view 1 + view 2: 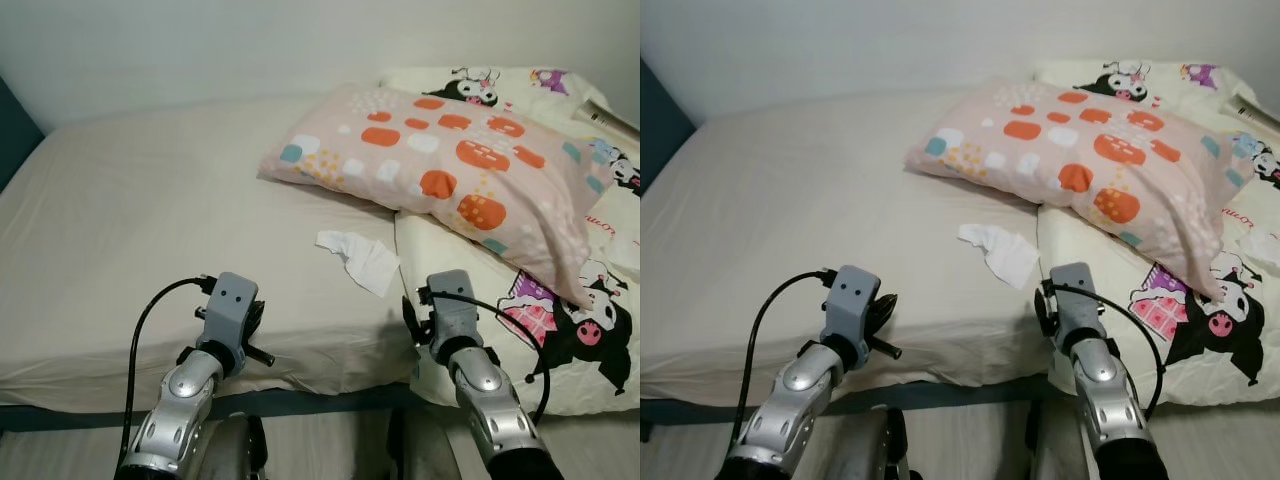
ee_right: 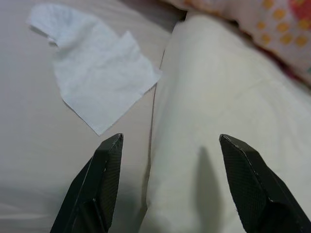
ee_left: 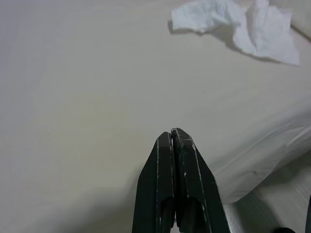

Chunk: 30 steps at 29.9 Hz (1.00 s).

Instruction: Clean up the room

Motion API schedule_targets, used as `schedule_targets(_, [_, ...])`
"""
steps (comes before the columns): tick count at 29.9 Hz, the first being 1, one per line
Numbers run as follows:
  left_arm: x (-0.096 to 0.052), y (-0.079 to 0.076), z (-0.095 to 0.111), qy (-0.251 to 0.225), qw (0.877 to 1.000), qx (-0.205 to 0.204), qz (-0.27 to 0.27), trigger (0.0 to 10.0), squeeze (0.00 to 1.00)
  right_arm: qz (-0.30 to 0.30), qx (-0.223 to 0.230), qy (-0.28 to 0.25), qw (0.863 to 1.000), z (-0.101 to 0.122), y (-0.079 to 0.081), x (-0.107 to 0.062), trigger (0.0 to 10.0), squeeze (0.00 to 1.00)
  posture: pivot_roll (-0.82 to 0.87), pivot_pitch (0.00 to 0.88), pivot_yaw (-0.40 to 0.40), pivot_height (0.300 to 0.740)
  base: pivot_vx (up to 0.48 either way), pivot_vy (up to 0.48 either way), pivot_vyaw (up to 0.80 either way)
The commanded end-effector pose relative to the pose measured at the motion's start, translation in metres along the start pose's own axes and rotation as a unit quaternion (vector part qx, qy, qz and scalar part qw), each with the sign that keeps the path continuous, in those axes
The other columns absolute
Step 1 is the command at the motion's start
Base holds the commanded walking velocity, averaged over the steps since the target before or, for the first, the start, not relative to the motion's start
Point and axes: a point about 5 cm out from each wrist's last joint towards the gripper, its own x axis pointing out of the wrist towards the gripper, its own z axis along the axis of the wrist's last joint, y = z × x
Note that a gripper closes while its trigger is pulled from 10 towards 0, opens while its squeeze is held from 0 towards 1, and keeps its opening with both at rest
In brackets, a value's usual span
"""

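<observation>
We see a wide bed with a beige fitted sheet [image 1: 150,220], a pink pillow with orange patches [image 1: 440,160] toward its right, a crumpled white tissue [image 1: 360,258] just below it, our right gripper [image 2: 167,141] spread wide nearby, and our left gripper [image 3: 173,136] pinched together empty.

A tissue [image 1: 360,258] is laid on the bed [image 1: 150,230], just left of a blanket [image 1: 560,330]. A pillow [image 1: 440,160] is laid behind the tissue, partly on the blanket.
</observation>
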Motion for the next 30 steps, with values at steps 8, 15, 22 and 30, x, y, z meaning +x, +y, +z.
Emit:
schedule_targets(8, [-0.001, 0.005, 0.01, -0.012, 1.0, -0.003, -0.019, 10.0, 0.0, 0.033, -0.007, -0.009, 0.999, 0.014, -0.004, 0.023, 10.0, 0.04, 0.09, 0.379, 0.064, 0.572, 0.0, 0.0, 0.0])
schedule_targets(15, [-0.002, 0.008, 0.023, -0.039, 0.999, -0.012, -0.029, 10.0, 0.0, 0.051, -0.009, -0.035, 0.998, 0.034, -0.006, 0.038, 10.0, 1.0, 0.11, 0.407, 0.058, 0.572, 0.0, 0.0, 0.0])
schedule_targets(22, [-0.006, 0.006, 0.036, -0.061, 0.997, -0.009, -0.052, 10.0, 0.0, 0.063, -0.013, -0.047, 0.997, 0.05, -0.006, 0.049, 10.0, 1.0, 0.13, 0.424, 0.049, 0.572, 0.0, 0.0, 0.0])
schedule_targets(30, [-0.013, -0.008, 0.054, -0.093, 0.991, -0.013, -0.098, 10.0, 0.0, 0.091, -0.023, -0.044, 0.995, 0.059, -0.004, 0.056, 10.0, 1.0, 0.17, 0.435, 0.047, 0.572, 0.0, 0.0, 0.0])
